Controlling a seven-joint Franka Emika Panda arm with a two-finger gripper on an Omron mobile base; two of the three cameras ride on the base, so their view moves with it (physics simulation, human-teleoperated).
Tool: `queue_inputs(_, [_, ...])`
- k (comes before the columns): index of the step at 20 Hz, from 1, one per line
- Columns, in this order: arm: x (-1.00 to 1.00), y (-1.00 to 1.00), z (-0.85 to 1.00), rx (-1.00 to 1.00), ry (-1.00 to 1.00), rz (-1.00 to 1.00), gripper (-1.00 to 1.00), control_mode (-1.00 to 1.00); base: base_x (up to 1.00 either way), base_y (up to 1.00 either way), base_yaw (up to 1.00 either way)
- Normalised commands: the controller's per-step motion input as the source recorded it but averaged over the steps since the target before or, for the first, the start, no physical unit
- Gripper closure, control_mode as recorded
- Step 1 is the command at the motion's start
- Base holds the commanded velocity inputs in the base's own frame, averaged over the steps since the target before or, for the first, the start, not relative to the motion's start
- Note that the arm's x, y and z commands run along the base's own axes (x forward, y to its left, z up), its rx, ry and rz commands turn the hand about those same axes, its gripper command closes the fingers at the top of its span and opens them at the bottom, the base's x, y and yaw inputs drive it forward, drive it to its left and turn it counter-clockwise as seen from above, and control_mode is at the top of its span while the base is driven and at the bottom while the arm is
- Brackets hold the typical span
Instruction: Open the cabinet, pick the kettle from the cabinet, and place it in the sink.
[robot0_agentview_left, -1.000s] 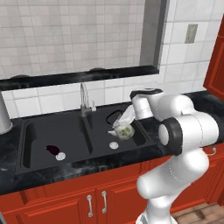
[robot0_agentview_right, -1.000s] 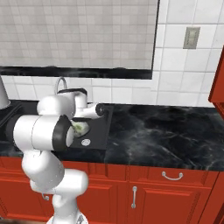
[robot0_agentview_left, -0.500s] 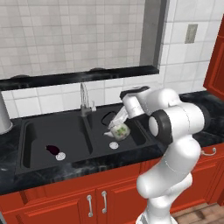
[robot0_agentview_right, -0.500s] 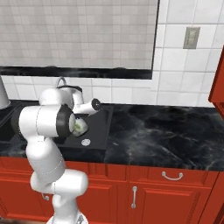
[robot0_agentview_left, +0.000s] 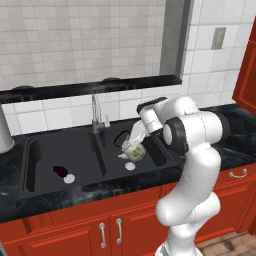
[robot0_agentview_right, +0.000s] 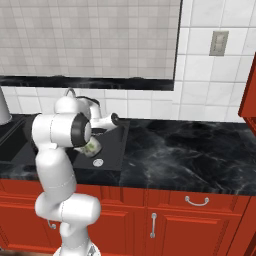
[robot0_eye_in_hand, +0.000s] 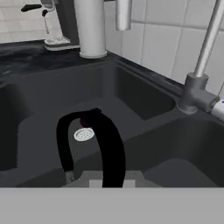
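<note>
A: Where's the kettle (robot0_agentview_left: 134, 150) rn?

B: In your gripper (robot0_agentview_left: 131, 140), hanging low in the right basin of the sink (robot0_agentview_left: 35, 165), near the drain. Can't tell if the base touches the floor yet. Jaws are clamped tight on the hoop handle (robot0_eye_in_hand: 89, 144); you see the black loop rising right in front of the hand cam.

A: How's it gonna handle?

B: My guess: small, rigid, prob light. Thin hoop, so the body can swing or tip under the grip; it looks tilted now, spout (robot0_agentview_left: 122, 157) pointing toward the divider. Glazed-looking shell, likely slippery and chip-prone, so don't drop it on the hard basin. Take hold low on one side of the hoop, as you have it; body's too round for the jaws.

A: What's in the basins?

B: Right one: kettle plus the drain strainer (robot0_agentview_left: 130, 166) just beside it. Left one: a dark red thing (robot0_agentview_left: 60, 171) next to its own strainer (robot0_agentview_left: 69, 177), can't ID it. Faucet (robot0_agentview_left: 96, 114) sits behind the divider, near the kettle, so watch your wrist on the way out.

A: Worktop?

B: Black marble worktop (robot0_agentview_right: 190, 155), bare on the right of the sink. Grey cylinder (robot0_agentview_left: 4, 134) at far left.
</note>
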Motion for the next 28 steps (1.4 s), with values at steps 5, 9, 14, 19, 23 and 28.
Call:
queue_inputs(5, [0.10,0.01,-0.20,0.03,-0.09,0.23,1.00,-1.00,0.00,0.00,0.00])
queue_inputs(9, [0.19,0.06,-0.14,0.09,-0.06,0.20,1.00,-1.00,0.00,0.00,0.00])
queue_inputs(14, [0.19,0.09,-0.14,0.14,-0.02,0.21,1.00,-1.00,0.00,0.00,0.00])
queue_inputs(19, [0.12,0.01,-0.15,0.17,0.00,0.23,1.00,-1.00,0.00,0.00,0.00])
queue_inputs(23, [0.09,0.00,-0.18,0.08,0.00,0.21,1.00,-1.00,0.00,0.00,0.00])
queue_inputs(28, [0.15,0.00,-0.15,0.00,0.00,0.17,1.00,-1.00,0.00,0.00,0.00])
